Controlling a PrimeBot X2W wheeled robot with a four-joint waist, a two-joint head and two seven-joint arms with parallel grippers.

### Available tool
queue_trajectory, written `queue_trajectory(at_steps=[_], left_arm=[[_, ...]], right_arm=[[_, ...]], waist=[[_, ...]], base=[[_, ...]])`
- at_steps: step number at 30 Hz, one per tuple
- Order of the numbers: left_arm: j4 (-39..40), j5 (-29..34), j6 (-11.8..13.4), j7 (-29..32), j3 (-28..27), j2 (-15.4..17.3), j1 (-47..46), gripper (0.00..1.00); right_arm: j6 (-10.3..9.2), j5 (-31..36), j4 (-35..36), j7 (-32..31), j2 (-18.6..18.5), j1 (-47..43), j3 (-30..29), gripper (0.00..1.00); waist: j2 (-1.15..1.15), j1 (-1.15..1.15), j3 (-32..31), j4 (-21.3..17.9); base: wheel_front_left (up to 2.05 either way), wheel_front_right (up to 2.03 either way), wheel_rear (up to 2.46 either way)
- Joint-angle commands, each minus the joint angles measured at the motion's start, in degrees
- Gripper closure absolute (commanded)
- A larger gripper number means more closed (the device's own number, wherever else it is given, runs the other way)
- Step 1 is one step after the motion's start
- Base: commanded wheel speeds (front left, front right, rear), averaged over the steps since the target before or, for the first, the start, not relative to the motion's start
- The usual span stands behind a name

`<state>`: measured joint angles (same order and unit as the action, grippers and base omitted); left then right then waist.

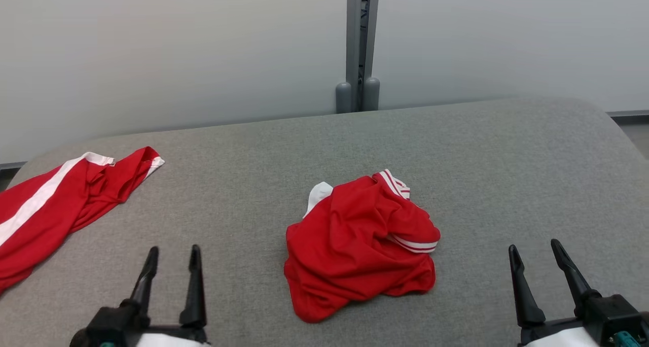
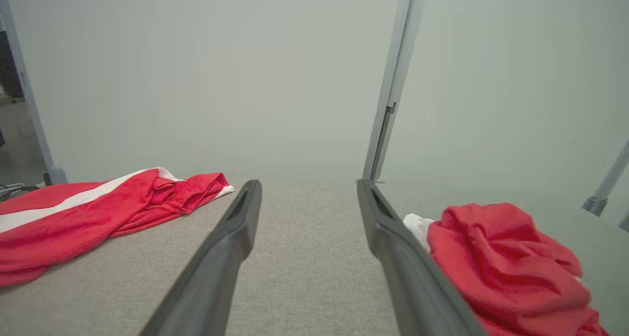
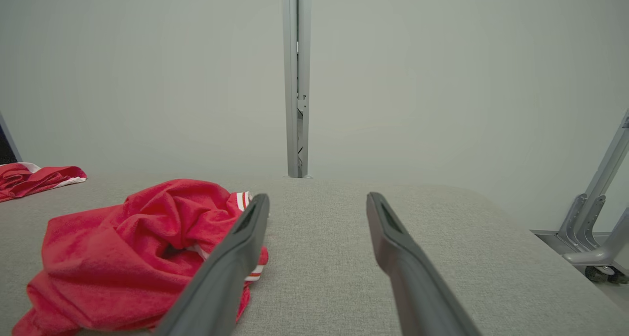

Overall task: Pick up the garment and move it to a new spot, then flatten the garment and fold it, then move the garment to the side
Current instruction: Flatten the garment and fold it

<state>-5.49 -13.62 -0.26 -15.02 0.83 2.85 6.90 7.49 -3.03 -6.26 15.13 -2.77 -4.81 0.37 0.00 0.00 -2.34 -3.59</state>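
Observation:
A crumpled red garment (image 1: 357, 243) with white-striped trim lies bunched in the middle of the grey padded table (image 1: 507, 159). It sits at the lower right in the left wrist view (image 2: 511, 267) and at the lower left in the right wrist view (image 3: 128, 257). My left gripper (image 1: 172, 253) stands open near the table's front edge, left of the garment, its fingers (image 2: 231, 238) apart over bare cloth. To the garment's right my right gripper (image 1: 535, 248) is open too, nothing between its fingers (image 3: 393, 238).
A second red piece with a broad white stripe (image 1: 61, 200) lies spread over the table's left edge. A pale wall with a grey upright post (image 1: 359, 47) stands close behind the table. A wheeled metal frame (image 3: 597, 228) is off the table's right end.

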Motion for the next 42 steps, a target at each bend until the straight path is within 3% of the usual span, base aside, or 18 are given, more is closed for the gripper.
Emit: queue_trajectory(at_steps=[1, 9, 16, 22, 28, 35, 37, 38, 39, 42], left_arm=[[-0.38, 0.60, -0.92, -0.18, 2.01, 0.06, -2.47, 0.00], [-7.32, 2.71, -3.64, 0.78, 17.53, 0.12, -16.84, 0.00], [-16.88, 3.71, -3.81, 9.31, 28.55, 0.17, -30.19, 0.00], [-27.62, 5.99, -4.88, 17.29, 32.76, 0.43, -38.51, 0.00], [-37.55, 6.55, -6.09, 25.48, 35.98, 1.44, -42.23, 0.00], [-44.05, 8.07, -6.05, 27.04, 37.95, 2.55, -43.00, 0.00], [-45.57, 8.09, -6.11, 26.10, 38.29, 2.46, -43.24, 0.55], [-46.04, 7.53, -6.13, 25.39, 38.13, 2.28, -43.32, 0.95], [-46.34, 6.99, -6.17, 24.66, 37.91, 2.04, -43.42, 1.00], [-45.75, 4.49, -5.65, 21.73, 36.22, 1.30, -44.60, 1.00]], right_arm=[[0.01, -0.11, 0.22, 0.03, -0.25, 0.83, -0.07, 0.00], [0.01, -1.35, 0.12, 0.04, -0.21, 2.62, 1.15, 0.00], [0.01, -3.08, -0.15, 0.03, -0.23, 3.86, 2.39, 0.00], [0.01, -4.72, -0.22, 0.03, -0.22, 4.88, 3.20, 0.00], [0.01, -6.16, -0.67, 0.03, -0.23, 4.64, 3.22, 0.00], [0.01, -6.82, -0.89, 0.03, -0.23, 5.43, 3.37, 0.00], [0.01, -7.14, -0.83, 0.03, -0.23, 5.69, 3.46, 0.00], [0.01, -7.21, -0.73, 0.03, -0.24, 5.67, 3.38, 0.00], [0.01, -7.40, -0.64, 0.03, -0.24, 5.55, 3.21, 0.00], [0.01, -7.69, -0.50, 0.03, -0.23, 4.94, 2.78, 0.00]], waist=[[0.00, 0.00, 0.81, -1.23], [0.00, 0.00, 3.31, -8.25], [0.00, 0.00, 5.26, -15.56], [0.00, 0.00, 6.95, -20.62], [0.00, 0.00, 7.47, -22.71], [0.00, 0.00, 7.47, -23.02], [0.00, 0.00, 7.43, -22.97], [0.00, 0.00, 7.45, -22.86], [0.00, 0.00, 7.45, -22.65], [0.00, 0.00, 7.50, -21.70]], base=[[0.00, 0.00, 0.00], [0.00, 0.00, 0.00], [0.00, 0.00, 0.00], [0.00, 0.00, 0.00], [0.00, 0.00, 0.00], [0.00, 0.00, 0.00], [0.00, 0.00, 0.00], [0.00, 0.00, 0.00], [0.00, 0.00, 0.00], [0.00, 0.00, 0.00]])
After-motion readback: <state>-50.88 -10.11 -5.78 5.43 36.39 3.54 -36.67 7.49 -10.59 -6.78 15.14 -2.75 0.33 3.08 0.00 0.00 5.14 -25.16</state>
